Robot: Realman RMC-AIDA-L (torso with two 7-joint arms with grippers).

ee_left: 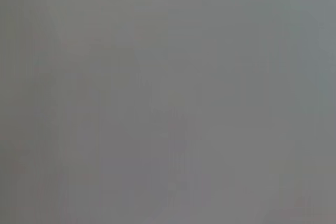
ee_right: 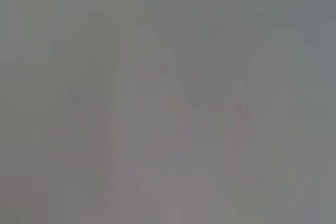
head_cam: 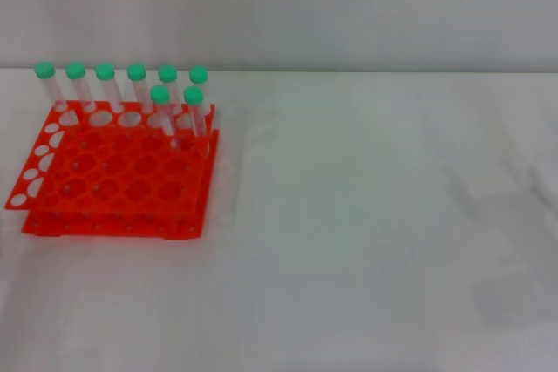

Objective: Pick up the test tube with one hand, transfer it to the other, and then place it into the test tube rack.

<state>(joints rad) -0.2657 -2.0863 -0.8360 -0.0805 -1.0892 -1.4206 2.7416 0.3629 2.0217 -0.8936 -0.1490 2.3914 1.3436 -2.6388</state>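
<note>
An orange-red two-tier test tube rack (head_cam: 113, 185) stands on the white table at the left in the head view. Several clear tubes with green caps (head_cam: 159, 93) stand upright in its far rows. No tube lies loose on the table in view. Neither gripper shows in the head view. Both wrist views show only a plain grey surface, with no fingers and no tube.
The white table (head_cam: 366, 215) stretches from the rack to the right. A faint grey shadow (head_cam: 506, 215) lies on the table at the right. A pale wall runs along the table's far edge.
</note>
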